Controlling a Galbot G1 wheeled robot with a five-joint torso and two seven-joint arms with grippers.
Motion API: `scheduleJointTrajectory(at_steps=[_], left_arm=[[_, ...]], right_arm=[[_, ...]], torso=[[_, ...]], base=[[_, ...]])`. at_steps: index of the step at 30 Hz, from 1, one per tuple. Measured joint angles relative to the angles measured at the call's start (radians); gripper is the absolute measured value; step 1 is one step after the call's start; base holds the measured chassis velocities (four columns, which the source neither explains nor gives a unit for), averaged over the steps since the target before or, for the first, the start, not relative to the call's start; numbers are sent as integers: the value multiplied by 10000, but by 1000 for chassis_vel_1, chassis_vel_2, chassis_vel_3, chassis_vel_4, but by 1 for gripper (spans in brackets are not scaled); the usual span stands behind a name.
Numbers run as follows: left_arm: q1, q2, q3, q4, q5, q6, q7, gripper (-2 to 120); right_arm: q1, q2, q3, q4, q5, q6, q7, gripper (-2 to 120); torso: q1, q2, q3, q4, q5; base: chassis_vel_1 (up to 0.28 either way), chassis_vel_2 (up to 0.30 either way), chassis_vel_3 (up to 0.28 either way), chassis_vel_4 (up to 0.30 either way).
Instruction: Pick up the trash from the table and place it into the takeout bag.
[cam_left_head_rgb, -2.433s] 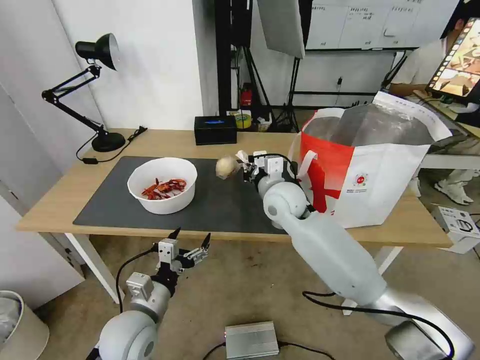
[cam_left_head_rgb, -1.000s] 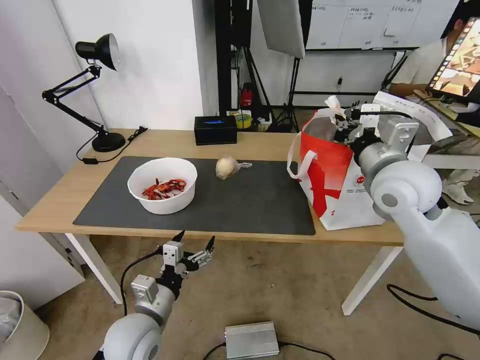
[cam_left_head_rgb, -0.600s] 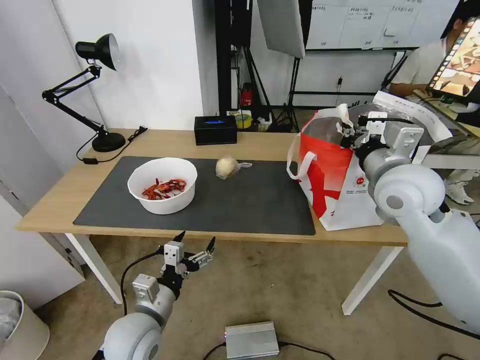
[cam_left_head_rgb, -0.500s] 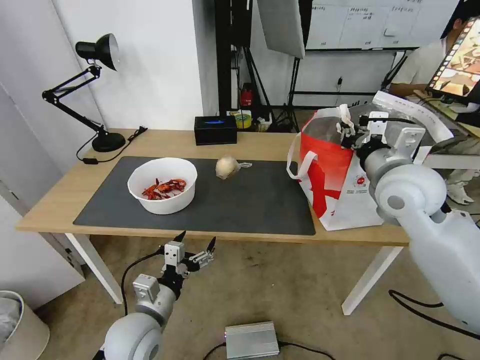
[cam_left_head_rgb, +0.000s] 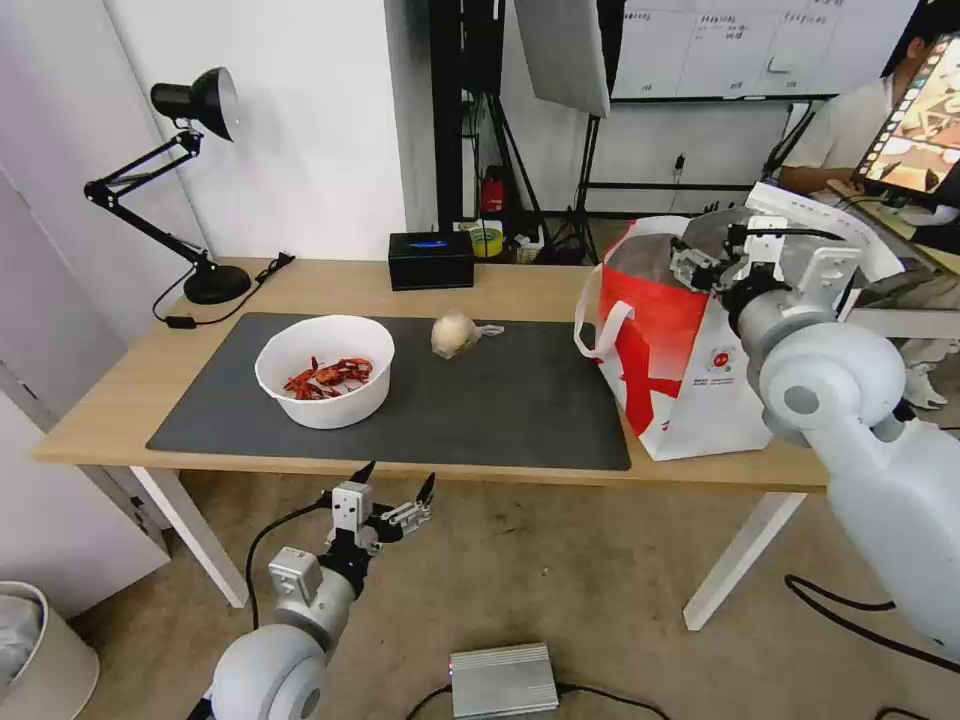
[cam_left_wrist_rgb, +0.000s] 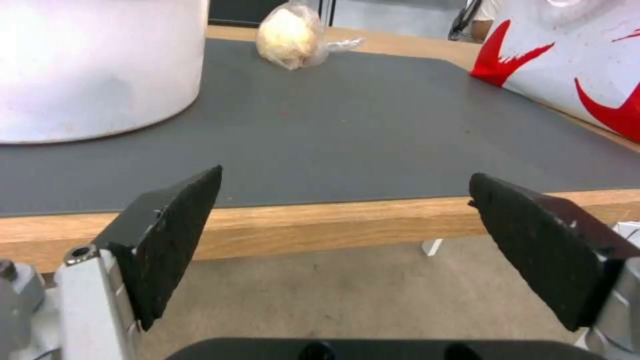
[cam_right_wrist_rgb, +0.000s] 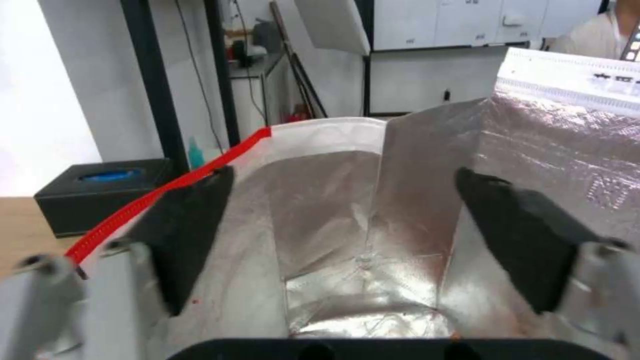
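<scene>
The takeout bag (cam_left_head_rgb: 700, 370), red and white with foil lining (cam_right_wrist_rgb: 360, 215), stands open at the right end of the table (cam_left_head_rgb: 330, 285). My right gripper (cam_left_head_rgb: 697, 262) hangs open over the bag's mouth with nothing between its fingers (cam_right_wrist_rgb: 343, 174). A white bowl (cam_left_head_rgb: 325, 370) of red shells sits on the dark mat (cam_left_head_rgb: 500, 400) at the left. A beige ball (cam_left_head_rgb: 453, 333) in clear wrap lies at the mat's far edge. My left gripper (cam_left_head_rgb: 397, 476) is open and empty, low in front of the table's front edge (cam_left_wrist_rgb: 345, 176), facing the bowl (cam_left_wrist_rgb: 93, 65), ball (cam_left_wrist_rgb: 290, 32) and bag (cam_left_wrist_rgb: 573, 65).
A black box with a blue top (cam_left_head_rgb: 431, 258) stands at the table's back edge, also seen from the right wrist as the black box (cam_right_wrist_rgb: 107, 192). A black desk lamp (cam_left_head_rgb: 190, 180) is at the back left. A silver unit (cam_left_head_rgb: 503, 678) lies on the floor.
My right gripper carried a white tissue wad from the mat to the bag's mouth and opened; the wad is gone from its fingers. The left arm stayed put.
</scene>
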Motion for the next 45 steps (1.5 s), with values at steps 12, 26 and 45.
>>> scheduleJointTrajectory(at_steps=[12, 26, 45], left_arm=[[78, 82, -39, -22, 19, -22, 0, 100], [83, 42, -284, -178, 12, -51, 40, 100], [141, 201, -494, -226, -59, -227, 127, 100]], right_arm=[[-529, -414, 206, 907, 85, 1888, -2579, 100], [-4715, -1048, 678, 2614, -1264, 3158, -3640, 100], [-9108, -525, 520, 2089, -4184, 5267, -3989, 100]], torso=[[0, 1, -1, 1, -2], [-1, 2, -1, 1, 0], [-2, 2, -1, 0, -1]], base=[[0, 0, 0, 0], [0, 0, 0, 0], [0, 0, 0, 0]])
